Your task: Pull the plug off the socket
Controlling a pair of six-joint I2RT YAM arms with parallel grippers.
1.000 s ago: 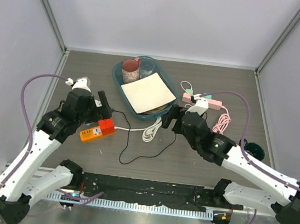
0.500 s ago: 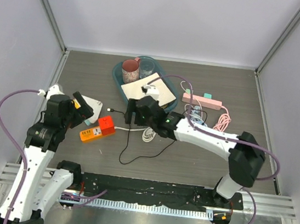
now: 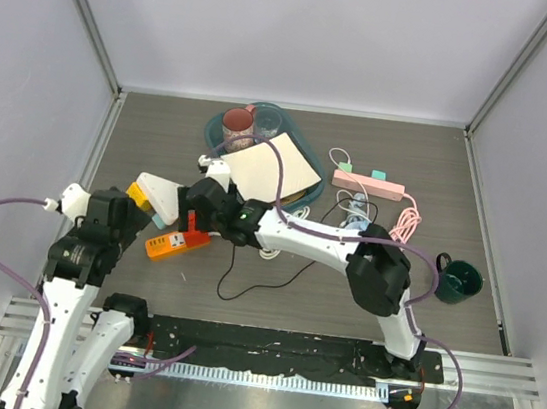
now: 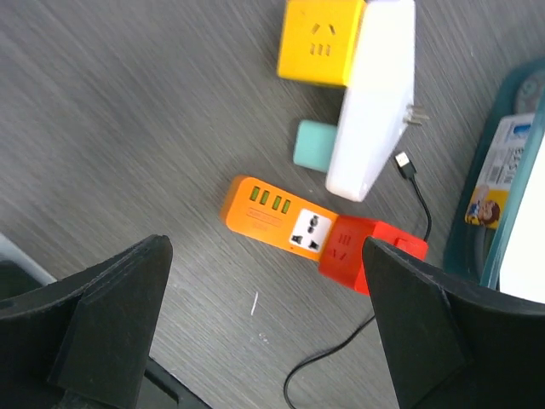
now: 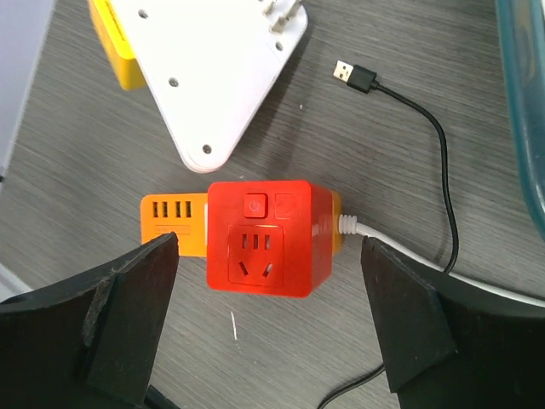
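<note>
Bench (image 3: 361, 307): carries everything; my task's thing sits left of centre, near my left arm.
Tray (image 3: 214, 138): teal, at the back. It holds a pink mug (image 3: 235, 127), a clear glass (image 3: 268, 121) and a white sheet (image 3: 270, 169) laid flat over something darker that I cannot make out.
Right claw (image 5: 268, 256): spread wide and hanging tilted over the plug, one finger to each side, touching nothing.
Left claw (image 4: 266, 251): also wide and holding nothing, looking down on the strip from well above.
Green cup (image 3: 457, 279): far right, well apart from the work; I cannot tell if anything is in it.
Socket strip (image 5: 174, 223): orange, lying flat just beside a white adapter (image 5: 217, 77). It looks light, so I judge it will lift or skid with the plug unless it is pinned.
Plug (image 5: 260, 247): red cube seated on the strip's end, with a white cord (image 5: 383, 243) running off behind it. Hard, smooth plastic, stiff and probably light, and the seat may be tight.
Hold: I would close on the cube's two flat side faces, low down, and pull straight up. My left claw could press on the bare orange end.
Risk: glossy faces may slip, and a crooked pull could jam the pins.
</note>
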